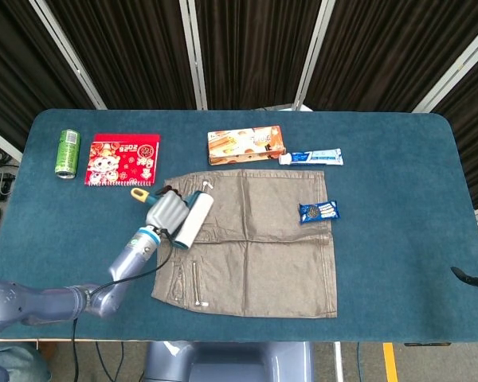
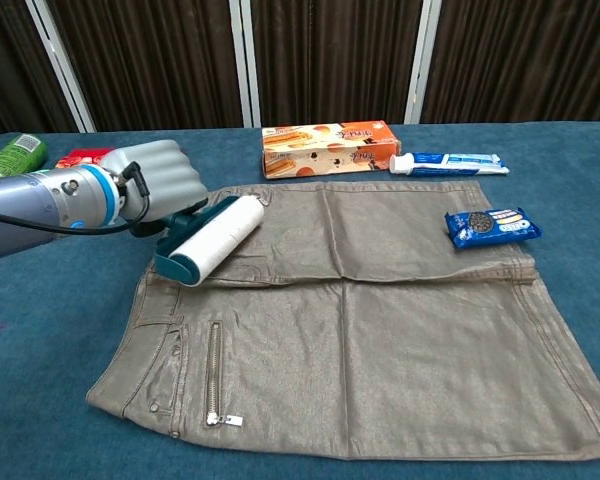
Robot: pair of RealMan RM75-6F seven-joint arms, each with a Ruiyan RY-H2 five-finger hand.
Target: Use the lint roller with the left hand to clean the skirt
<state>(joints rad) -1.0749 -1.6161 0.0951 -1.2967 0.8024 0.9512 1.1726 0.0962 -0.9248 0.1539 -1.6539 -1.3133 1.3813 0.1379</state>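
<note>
- 1 robot hand in play: the left robot hand is wrapped tight around the teal handle of the lint roller, fingers curled over the grip.
- White roll of the lint roller lies on the upper left corner of the skirt, tilted, its far end near the skirt's top edge.
- Skirt is spread flat on the blue table, grey-brown, zip showing low on its left side.
- Yellow tip of the roller's handle pokes out past the hand, over the table just off the skirt's left edge, in the head view.
- Right robot hand: only its black fingers show, at the right edge of the head view.
- Blue cookie packet sits on the skirt's right edge.
- Orange snack box lies above the skirt, toothpaste tube just beside it to the right.
- Red booklet and green can lie at the table's far left; in the chest view the hand hides most of the booklet.
</note>
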